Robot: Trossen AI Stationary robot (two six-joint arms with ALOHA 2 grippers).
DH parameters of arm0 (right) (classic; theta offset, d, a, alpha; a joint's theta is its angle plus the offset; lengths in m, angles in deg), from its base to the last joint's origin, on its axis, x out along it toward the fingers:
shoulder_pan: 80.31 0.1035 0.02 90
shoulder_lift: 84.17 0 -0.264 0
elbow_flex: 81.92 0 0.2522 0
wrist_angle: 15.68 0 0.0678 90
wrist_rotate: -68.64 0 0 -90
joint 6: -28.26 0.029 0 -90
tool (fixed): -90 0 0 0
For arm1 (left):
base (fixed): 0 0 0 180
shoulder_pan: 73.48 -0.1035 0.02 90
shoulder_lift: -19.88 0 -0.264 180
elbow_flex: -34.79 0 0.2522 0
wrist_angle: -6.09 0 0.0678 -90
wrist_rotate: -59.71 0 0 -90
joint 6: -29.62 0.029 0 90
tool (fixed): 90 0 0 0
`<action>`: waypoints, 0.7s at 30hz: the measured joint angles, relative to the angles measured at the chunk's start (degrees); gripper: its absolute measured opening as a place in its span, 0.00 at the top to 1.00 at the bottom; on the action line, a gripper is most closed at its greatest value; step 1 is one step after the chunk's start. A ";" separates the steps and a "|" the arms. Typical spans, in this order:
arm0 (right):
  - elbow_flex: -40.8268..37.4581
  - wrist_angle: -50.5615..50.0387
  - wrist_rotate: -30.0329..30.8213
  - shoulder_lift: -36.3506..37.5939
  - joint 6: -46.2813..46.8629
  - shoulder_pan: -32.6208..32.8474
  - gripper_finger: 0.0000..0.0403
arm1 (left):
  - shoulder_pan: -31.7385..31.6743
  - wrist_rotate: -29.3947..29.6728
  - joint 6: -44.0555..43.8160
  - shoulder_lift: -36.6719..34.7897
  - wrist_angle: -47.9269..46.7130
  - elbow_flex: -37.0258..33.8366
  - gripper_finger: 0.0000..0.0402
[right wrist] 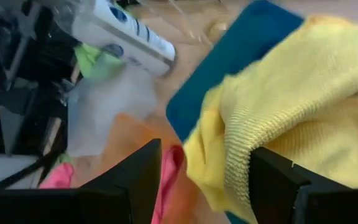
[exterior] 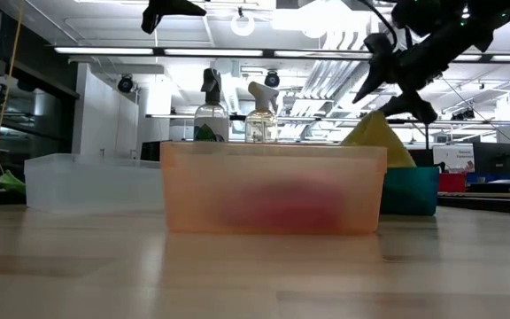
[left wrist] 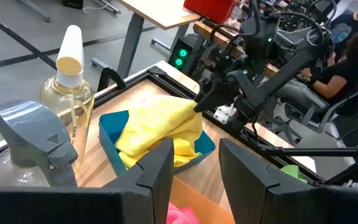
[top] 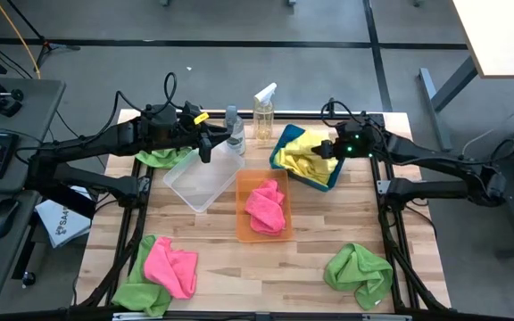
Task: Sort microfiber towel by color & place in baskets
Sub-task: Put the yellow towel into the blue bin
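A yellow towel [top: 303, 157] is heaped in the teal basket [top: 333, 183] at the table's far right, and its peak [exterior: 374, 133] rises above the rim. My right gripper [top: 321, 150] is open just over that heap, its fingers on either side of a yellow fold [right wrist: 241, 149]. A pink towel [top: 266, 207] lies in the orange basket [top: 242, 183] mid-table. My left gripper [top: 205, 143] hovers open and empty over the far end of the clear basket [top: 194, 181]. A green towel [top: 161, 158] lies behind the clear basket. My right gripper [right wrist: 201, 180] comes at the yellow towel from above and from the table's right, with a fold of it between the open fingers. I cannot tell whether the fingers touch the cloth. The towel rests in the teal basket.
Two spray bottles [top: 233, 129] [top: 263, 111] stand at the far edge between the arms. A pink towel [top: 172, 267] on a green one [top: 141, 290] lies near the left corner. Another green towel [top: 358, 272] lies near the right corner. Bare wood shows between them.
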 joint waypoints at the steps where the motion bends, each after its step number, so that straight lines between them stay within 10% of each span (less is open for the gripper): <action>1: 0.00 -1.77 -0.70 -0.07 0.16 0.00 0.49 | 0.00 0.00 -0.02 0.00 0.00 0.00 0.71; 10: -0.02 -12.33 -3.44 -2.35 0.96 0.42 0.49 | 0.00 0.02 -0.07 0.00 0.02 0.00 0.71; 21: 14.41 -30.45 10.48 -1.32 -8.69 -1.61 0.58 | 0.00 0.00 -1.17 0.00 -0.02 0.00 0.71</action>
